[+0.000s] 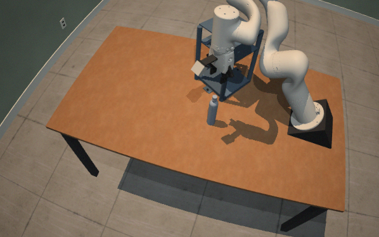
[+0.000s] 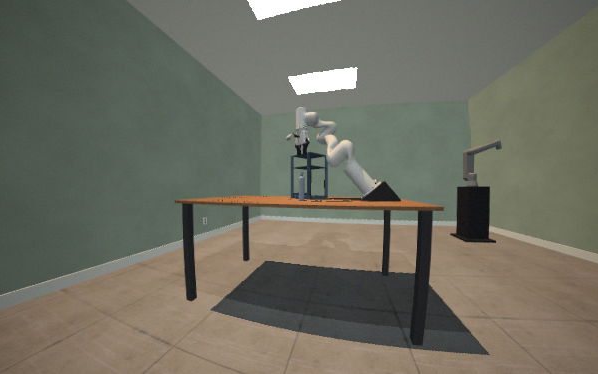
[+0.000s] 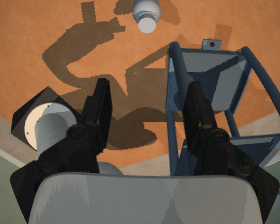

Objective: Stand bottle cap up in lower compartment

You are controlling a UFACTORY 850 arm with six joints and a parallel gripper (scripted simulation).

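Observation:
The grey bottle [image 1: 211, 111] [image 2: 301, 187] [image 3: 145, 6] stands upright, cap up, on the orange table [image 1: 131, 101] [image 2: 247, 201], just in front of the blue shelving unit [image 1: 229, 89] [image 2: 309, 155] [image 3: 175, 76]. My gripper [image 1: 222, 73] [image 2: 301, 149] [image 3: 148, 94] points down, about level with the unit's top and in front of it. Its fingers stand partly apart with nothing between them. The bottle lies well below and ahead of the fingers in the wrist view. The shelves are empty as far as I can see.
The arm's dark wedge base [image 1: 316, 128] [image 2: 383, 192] sits at the table's right side. A second arm on a black pedestal [image 2: 473, 212] stands on the floor far to the right.

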